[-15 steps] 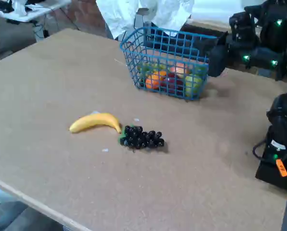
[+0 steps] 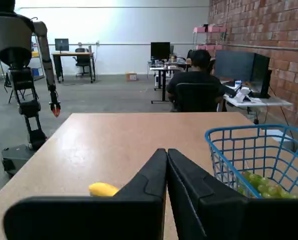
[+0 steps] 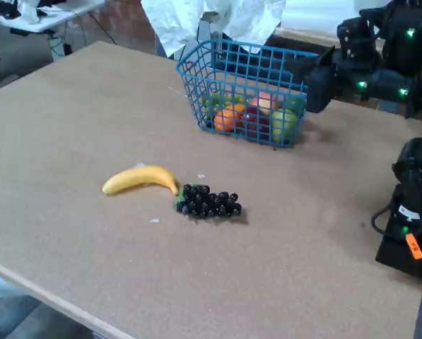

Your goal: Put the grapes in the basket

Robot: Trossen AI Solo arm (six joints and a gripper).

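Nothing is done yet: the grapes [image 3: 209, 202] lie mid-desk beside the banana [image 3: 139, 179], well apart from the basket [image 3: 247, 92] (already holding fruit); the gripper [image 2: 166, 152] has its fingers together, empty.

Fixed view high, oblique — wrist view well above the tabletop, looking out across it

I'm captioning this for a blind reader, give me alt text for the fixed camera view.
A bunch of dark grapes lies on a brown table beside a yellow banana. Behind them stands a blue wire basket holding mixed fruit, and a black robot arm is at the right edge.
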